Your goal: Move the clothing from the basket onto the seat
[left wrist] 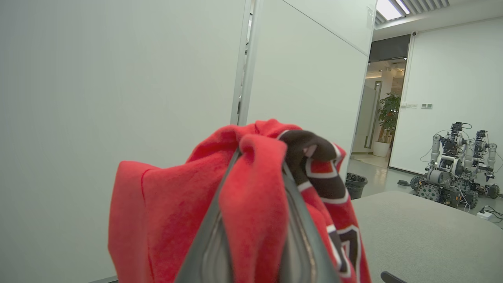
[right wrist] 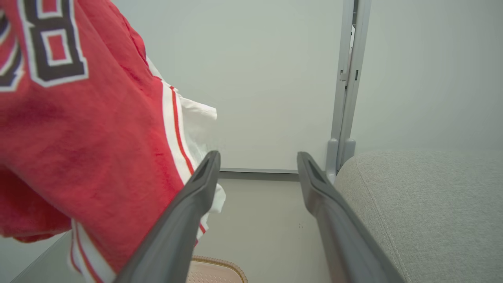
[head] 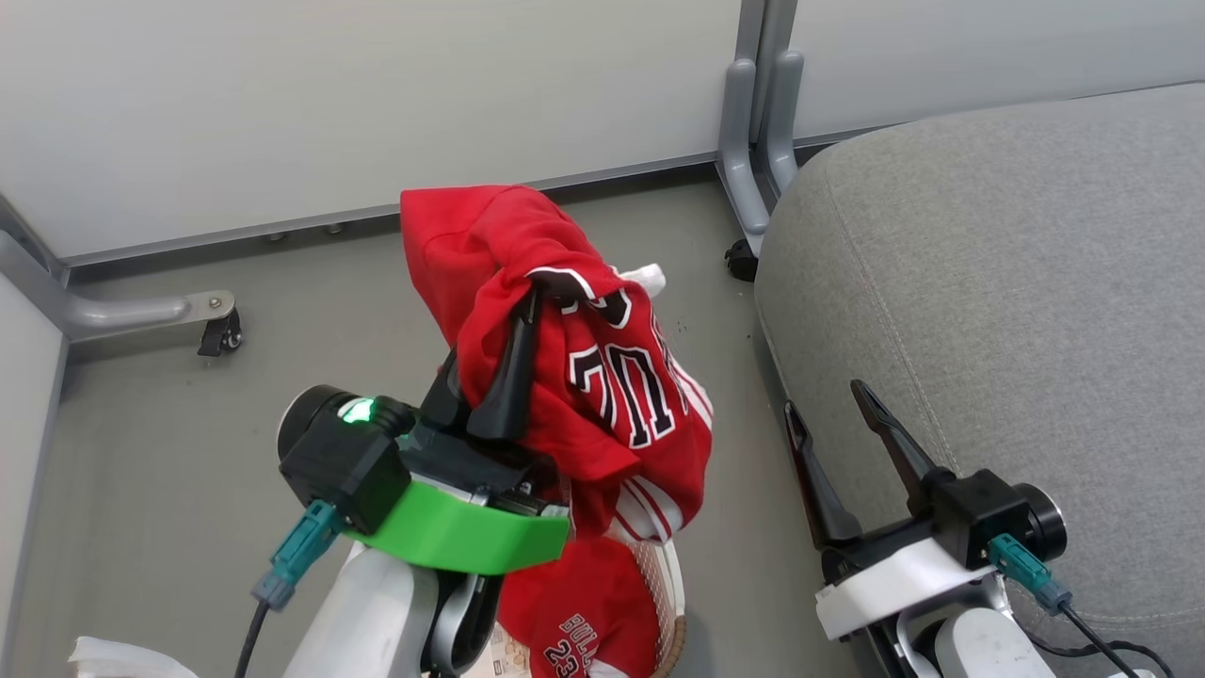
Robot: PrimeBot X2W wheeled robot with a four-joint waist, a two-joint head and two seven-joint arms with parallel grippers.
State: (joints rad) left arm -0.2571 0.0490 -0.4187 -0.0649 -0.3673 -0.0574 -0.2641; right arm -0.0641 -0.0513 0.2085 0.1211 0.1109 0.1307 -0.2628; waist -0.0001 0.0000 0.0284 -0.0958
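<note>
My left gripper is shut on a red garment with black-and-white numbers, which hangs bunched in the air over the floor. In the left wrist view the cloth is pinched between and draped over the fingers. A second red garment with "BULLS 23" lettering lies in the basket at the bottom edge. The grey seat is to the right. At its left edge my right gripper stands open and empty; its wrist view shows the hanging garment on the left, the seat on the right and the basket rim below.
Pale partition walls close the back, with a grey post and a castered foot on the grey floor. Something white lies at the bottom left. Past the seat, other robots and a dark bin stand.
</note>
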